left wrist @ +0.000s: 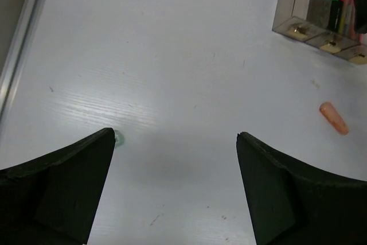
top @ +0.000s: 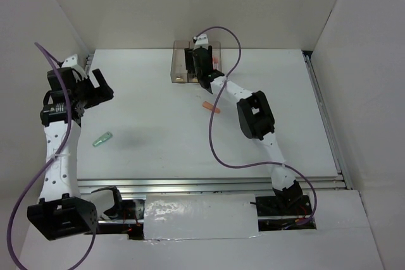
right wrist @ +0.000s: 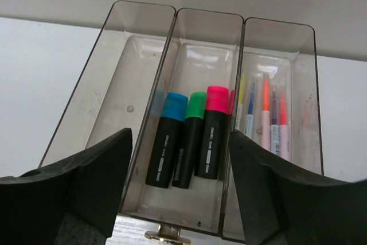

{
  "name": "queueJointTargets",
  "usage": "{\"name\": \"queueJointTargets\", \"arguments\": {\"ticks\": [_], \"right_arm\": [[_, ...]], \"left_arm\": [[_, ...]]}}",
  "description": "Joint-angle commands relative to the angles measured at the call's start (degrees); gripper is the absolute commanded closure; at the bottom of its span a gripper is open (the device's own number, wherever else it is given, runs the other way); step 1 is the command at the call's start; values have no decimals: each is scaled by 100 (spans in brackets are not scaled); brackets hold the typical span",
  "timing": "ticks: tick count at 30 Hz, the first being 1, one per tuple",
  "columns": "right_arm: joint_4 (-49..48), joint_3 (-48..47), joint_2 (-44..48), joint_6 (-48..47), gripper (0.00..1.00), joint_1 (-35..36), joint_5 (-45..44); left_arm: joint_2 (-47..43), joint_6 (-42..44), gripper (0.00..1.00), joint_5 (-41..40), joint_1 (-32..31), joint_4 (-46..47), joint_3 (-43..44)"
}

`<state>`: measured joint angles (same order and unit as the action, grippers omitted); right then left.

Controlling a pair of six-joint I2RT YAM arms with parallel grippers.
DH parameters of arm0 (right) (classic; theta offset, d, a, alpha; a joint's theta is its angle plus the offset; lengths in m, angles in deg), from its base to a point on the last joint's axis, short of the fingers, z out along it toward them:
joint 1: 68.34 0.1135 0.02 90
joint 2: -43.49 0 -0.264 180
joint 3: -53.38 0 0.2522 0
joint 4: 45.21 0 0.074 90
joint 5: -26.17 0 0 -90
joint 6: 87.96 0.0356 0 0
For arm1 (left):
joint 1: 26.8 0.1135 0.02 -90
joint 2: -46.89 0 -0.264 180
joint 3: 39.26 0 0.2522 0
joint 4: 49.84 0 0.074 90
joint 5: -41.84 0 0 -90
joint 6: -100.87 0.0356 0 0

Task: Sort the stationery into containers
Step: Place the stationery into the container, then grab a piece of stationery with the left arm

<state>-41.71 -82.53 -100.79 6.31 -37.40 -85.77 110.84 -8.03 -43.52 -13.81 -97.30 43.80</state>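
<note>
Here the right gripper (right wrist: pixel 180 153) hangs spread and empty above the middle bin (right wrist: pixel 207 55), which holds three highlighters (right wrist: pixel 188 142). An orange pen (top: pixel 212 107) and a green pen (top: pixel 102 139) lie on the table (top: pixel 158 93). The left gripper (left wrist: pixel 175 142) gapes wide.

You will see the three bins (right wrist: pixel 206 38) as translucent smoke-tinted plastic, smooth and glossy. The highlighters (right wrist: pixel 184 144) in the middle one have black semi-gloss plastic barrels. The worktop (left wrist: pixel 172 44) is white and matt, faintly grained. The right gripper (right wrist: pixel 180 140) has matt black, finely textured fingers (right wrist: pixel 86 182).
</note>
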Motion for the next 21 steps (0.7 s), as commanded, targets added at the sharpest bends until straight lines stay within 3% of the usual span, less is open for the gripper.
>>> {"name": "queueJointTargets", "arguments": {"ticks": [1,3,4,9,12,18,21], "right_arm": [[-231,312,778,-32,24,-44,66],[-47,489,1329,3,26,-44,311],[189,716,1516,47,28,-70,478],[1129,1518,3089,-102,40,-141,1866],[1876,2210,3775,-199,46,-176,2561],[2291,3546,4883,-32,53,-334,3212],[2362,4013,5261,38,55,-422,3450]], "left_arm": [[39,1138,1,823,361,-487,400],[83,1798,1,1440,668,-743,462],[101,2550,2,1730,774,-1049,453],[355,4057,13,1689,1073,-1842,164],[610,4637,25,1609,1398,-2158,-161],[1049,6344,25,1531,1908,-1931,-1076],[1559,6373,26,1513,1979,-1668,-997]]}}
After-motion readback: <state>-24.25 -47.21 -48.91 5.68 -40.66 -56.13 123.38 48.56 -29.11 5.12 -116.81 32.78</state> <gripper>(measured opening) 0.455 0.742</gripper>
